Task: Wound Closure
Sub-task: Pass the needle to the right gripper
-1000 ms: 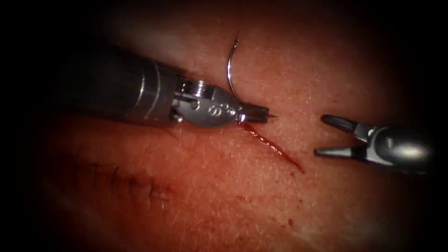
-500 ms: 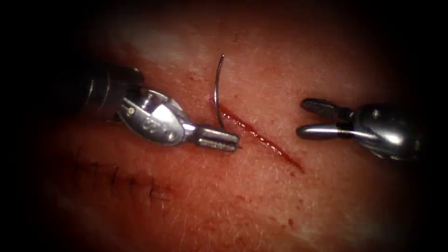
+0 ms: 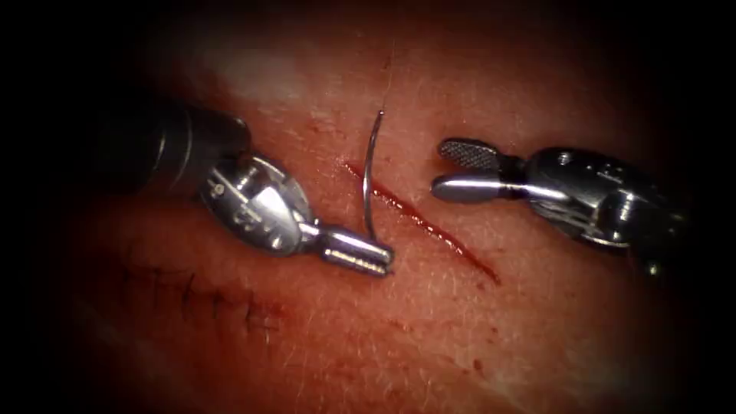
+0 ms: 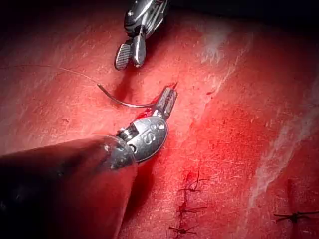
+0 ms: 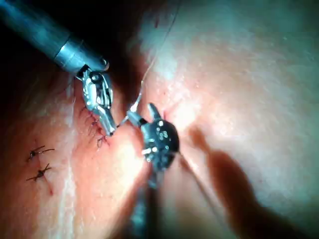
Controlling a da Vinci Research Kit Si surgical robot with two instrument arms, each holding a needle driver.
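The left tool [image 4: 168, 99] has its jaws clamped on the needle [image 4: 124, 102] near one end of its curve, and the needle arcs away from them just above the tissue [image 4: 239, 129]. Thread [image 4: 55, 69] trails off from the needle's far end. Beyond the needle the right tool [image 4: 130, 54] hangs with its jaws parted, holding nothing. Nearer than the left tool lie dark stitches [image 4: 189, 209].

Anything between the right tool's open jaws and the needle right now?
Nothing visible. The right tool, jaws open and empty, sits right of the needle with bare tissue between. The left tool holds the needle near one end.
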